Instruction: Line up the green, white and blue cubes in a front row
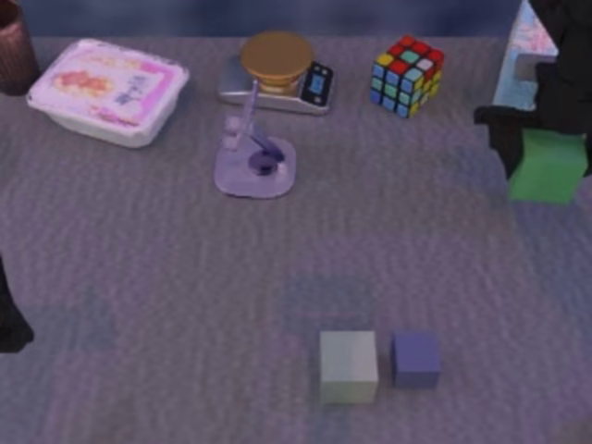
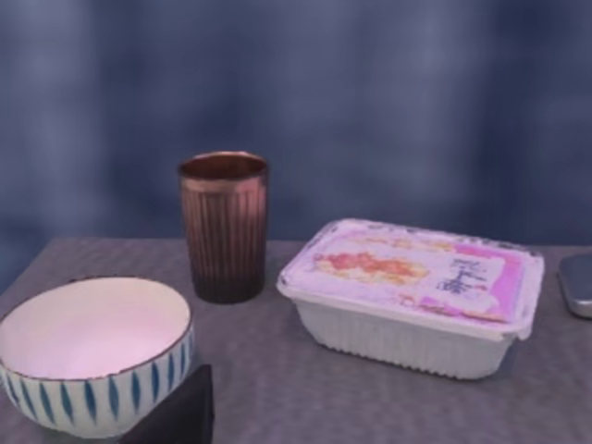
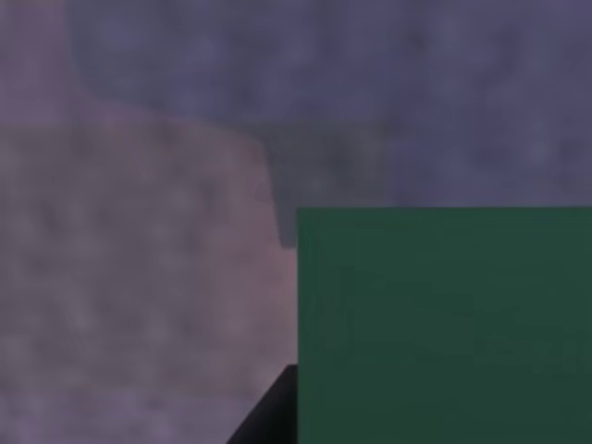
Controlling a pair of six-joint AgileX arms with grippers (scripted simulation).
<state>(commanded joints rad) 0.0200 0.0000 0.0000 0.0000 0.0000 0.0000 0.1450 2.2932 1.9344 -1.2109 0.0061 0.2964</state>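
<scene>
The right end effector (image 1: 546,139) grips the green cube (image 1: 548,166) at three o'clock, while the white cube (image 1: 349,366) and blue cube (image 1: 414,359) already sit together at six.

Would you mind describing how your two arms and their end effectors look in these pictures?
Both are plain matte black, with no markings, cables or coloured parts showing. The right arm's end effector appears in the top view as a blocky black mass with angular links at the table's right edge. The left arm shows only as a dark sliver at the left edge; its wrist view shows one black corner.
</scene>
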